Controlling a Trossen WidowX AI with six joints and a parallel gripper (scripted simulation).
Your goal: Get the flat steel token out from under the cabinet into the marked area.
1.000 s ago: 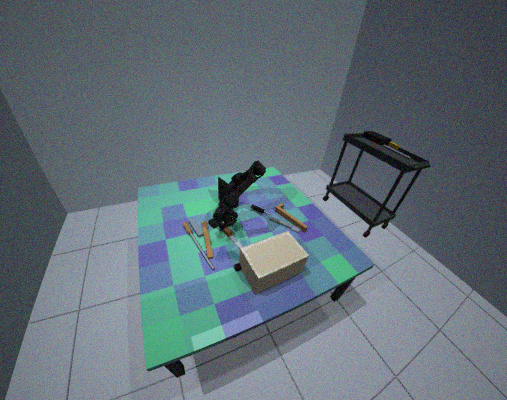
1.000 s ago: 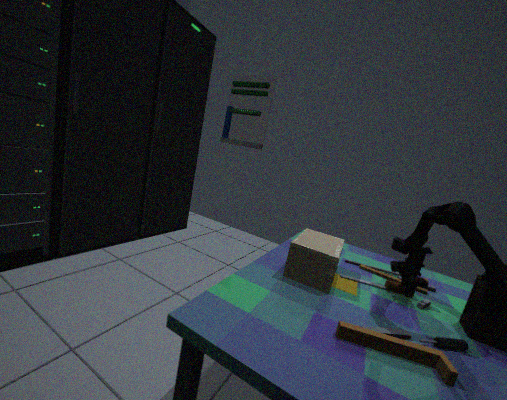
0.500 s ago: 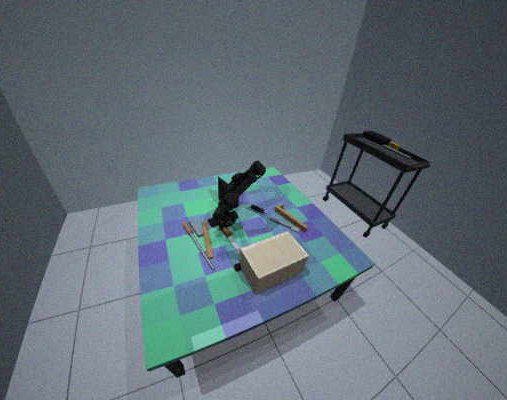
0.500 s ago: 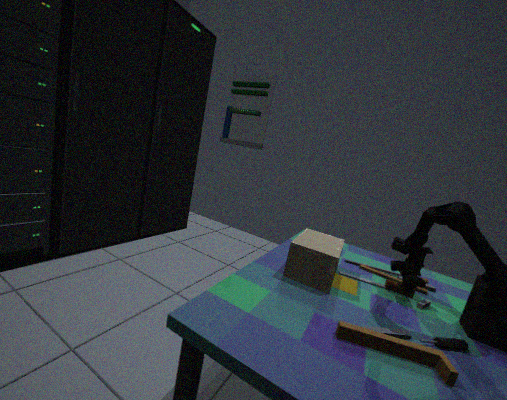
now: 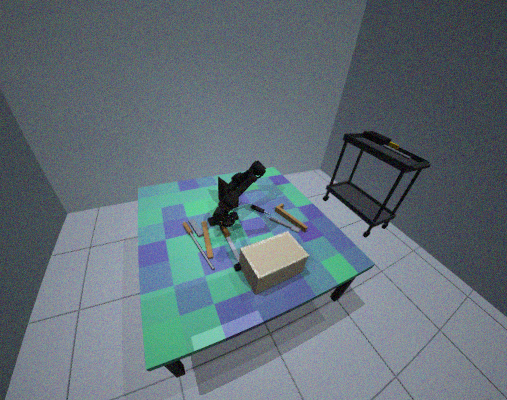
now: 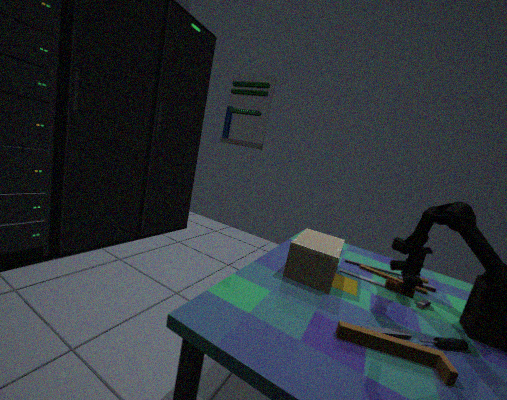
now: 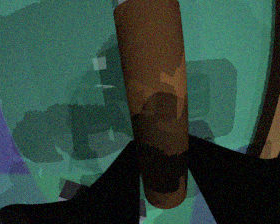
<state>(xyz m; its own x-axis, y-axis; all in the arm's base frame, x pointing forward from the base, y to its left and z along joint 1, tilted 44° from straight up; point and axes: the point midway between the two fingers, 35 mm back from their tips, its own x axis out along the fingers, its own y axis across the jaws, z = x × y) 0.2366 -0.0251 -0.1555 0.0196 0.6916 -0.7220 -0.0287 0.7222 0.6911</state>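
The cabinet, a pale box [image 5: 274, 261] [image 6: 313, 262], stands on the table. The marked area, a yellow patch [image 6: 347, 285], lies against its front in the exterior view. My gripper [image 5: 226, 227] [image 6: 408, 287] [image 7: 157, 142] is shut on the wooden handle [image 7: 151, 60] of a tool, low over the table in front of the cabinet. The tool's thin metal shaft [image 5: 231, 245] [image 6: 363, 277] reaches toward the cabinet; its far end is hard to make out. I cannot make out the token or the vent slots. A small greyish piece [image 6: 423, 303] [image 7: 73, 190] lies near the gripper; I cannot tell what it is.
A metal rod with a wooden handle [image 5: 201, 248] and a wooden stick [image 5: 207, 241] lie on one side. A black-handled tool [image 5: 257, 208] [image 6: 450, 343] and an L-shaped wooden piece [image 5: 293, 219] [image 6: 397, 348] lie on the other. A small black object [image 5: 238, 267] is beside the cabinet's corner.
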